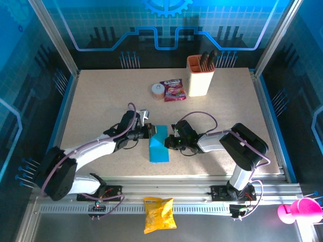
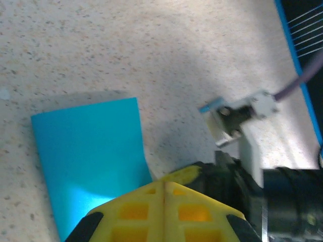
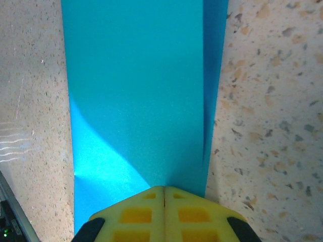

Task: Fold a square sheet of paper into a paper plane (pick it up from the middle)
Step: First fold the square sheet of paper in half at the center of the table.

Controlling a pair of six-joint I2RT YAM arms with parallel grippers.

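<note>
Cyan sheet of paper [image 1: 159,149] lies between left hand [image 1: 151,131] and right hand [image 1: 171,141].

Your left arm [image 1: 96,151] stretches forward and inward from its base, its forearm sloping down from a raised elbow. Your left hand [image 1: 150,131] points toward the middle. Your right arm [image 1: 242,146] bends sharply at the elbow and reaches inward. Your right hand [image 1: 171,140] faces the left one, near but apart. On each wrist camera the yellow fingers [image 2: 133,204] [image 3: 194,214] are pressed together along a seam.
</note>
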